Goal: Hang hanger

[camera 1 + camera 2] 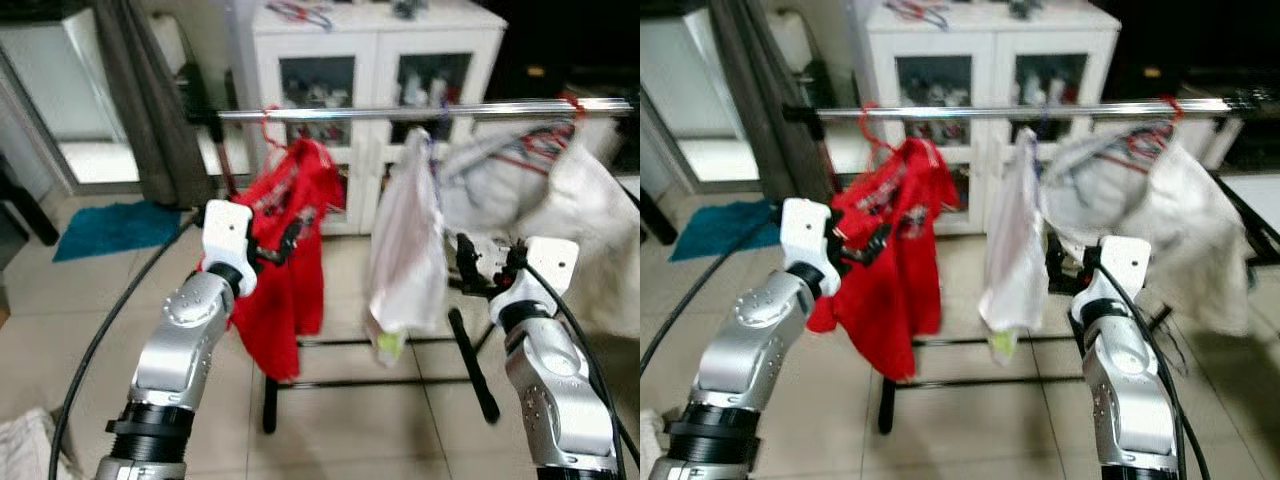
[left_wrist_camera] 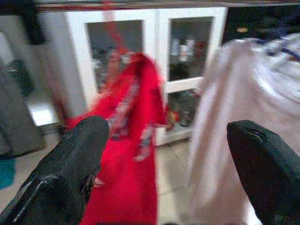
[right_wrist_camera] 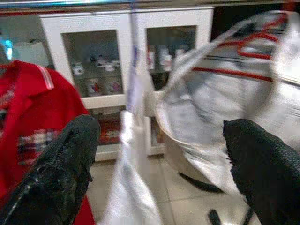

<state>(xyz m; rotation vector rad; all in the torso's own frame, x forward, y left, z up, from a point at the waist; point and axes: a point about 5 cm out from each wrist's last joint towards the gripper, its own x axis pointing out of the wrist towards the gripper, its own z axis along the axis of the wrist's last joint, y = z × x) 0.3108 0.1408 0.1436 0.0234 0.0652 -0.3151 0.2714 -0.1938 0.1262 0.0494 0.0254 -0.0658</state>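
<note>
Hanger [image 1: 268, 135] with red shirt [image 1: 290, 240] sits on the rail [image 1: 420, 112] — both hands, left [image 1: 280, 245] and right [image 1: 480, 268], spread and empty; a brush from either could knock it off.

Silver rail [image 1: 400, 112] with red shirt [image 1: 290, 250] and two pale garments [image 1: 405, 250].

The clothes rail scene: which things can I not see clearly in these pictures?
- Red garment: its hanger's shoulders are hidden inside the cloth; left wrist view is motion-blurred.
- Cabinet contents: too small and blurred behind the glass.
- Clothes rail: right end cut off by the edge in the left eye view.
</note>
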